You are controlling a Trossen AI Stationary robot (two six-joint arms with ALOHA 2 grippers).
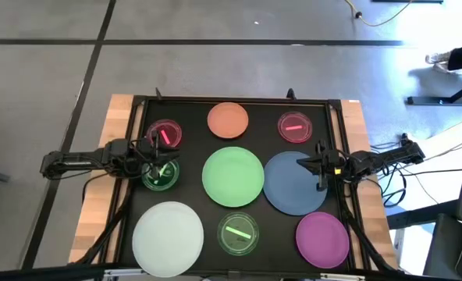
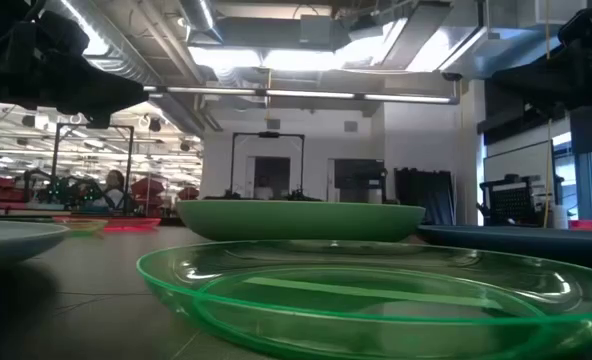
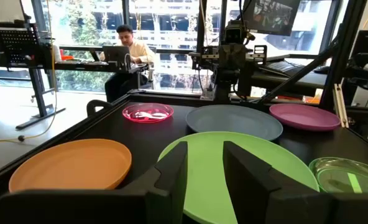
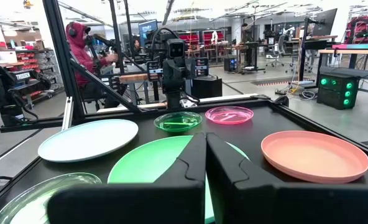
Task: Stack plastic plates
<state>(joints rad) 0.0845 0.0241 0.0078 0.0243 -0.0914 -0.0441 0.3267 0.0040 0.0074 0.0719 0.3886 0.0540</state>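
Nine plates lie singly on the black table. In the high view I see a large green plate (image 1: 232, 177) in the middle, a blue plate (image 1: 293, 183) to its right, a whitish plate (image 1: 168, 228) near left, an orange plate (image 1: 228, 119) far, and a purple plate (image 1: 322, 238) near right. There are two small pink dishes (image 1: 165, 134) (image 1: 294, 126) and two small green dishes (image 1: 161, 173) (image 1: 238, 233). My left gripper (image 3: 206, 168) is open and hovers between the left pink and left green dish. My right gripper (image 4: 206, 163) is shut and hovers over the blue plate's far edge.
A raised black frame (image 1: 239, 100) borders the table, with the wooden bench edge (image 1: 98, 195) outside it. Cables trail at both sides. People sit at desks in the room beyond (image 3: 127, 43). Narrow strips of bare black surface separate the plates.
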